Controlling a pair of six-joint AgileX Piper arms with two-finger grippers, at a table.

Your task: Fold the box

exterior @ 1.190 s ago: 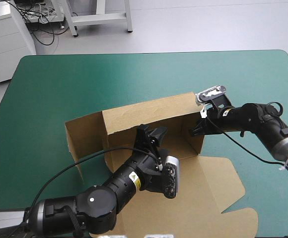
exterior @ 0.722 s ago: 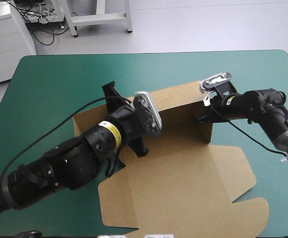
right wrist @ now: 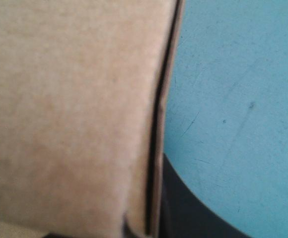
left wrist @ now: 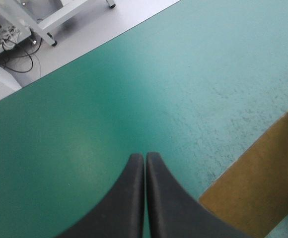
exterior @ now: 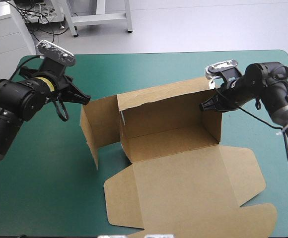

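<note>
Where the bench (exterior: 149, 69) spreads its teal-green cover, the brown box (exterior: 169, 144) sits about mid-bench, half formed. Its biggest part, the lid panel (exterior: 193, 193), lies flat toward the near edge with its cut tabs unfolded. Beyond it the back wall (exterior: 159, 106) stands upright, with the box floor at its foot. The right end wall (exterior: 214, 126) stands too, square to the back wall. The left end panel (exterior: 98, 124) is also upright, but it hangs out to the left of the back wall and is not turned in across the floor's left end.

My right fingers (exterior: 206, 105) are clamped on the top edge of the right end wall near its far corner. My right wrist view shows the board (right wrist: 69, 114) running between them, with one black finger (right wrist: 193, 213) beside it. My left fingers (exterior: 80, 97) are pressed together on nothing. They hover over bare cover near the left end panel, whose corner (left wrist: 253, 193) shows beside them, and as far as I can tell they do not touch it.

I judge the step in hand to be raising the end walls: the right one is held and the left one is undone. The next move calls for my left fingers (left wrist: 138, 163) to come round the outer face of the left end panel. From there they should press it inward until it squares with the back wall. My right grip should brace the box meanwhile so that it does not slide. Pressed together, my left fingers can push, but to pinch the board they would have to part first.
</note>
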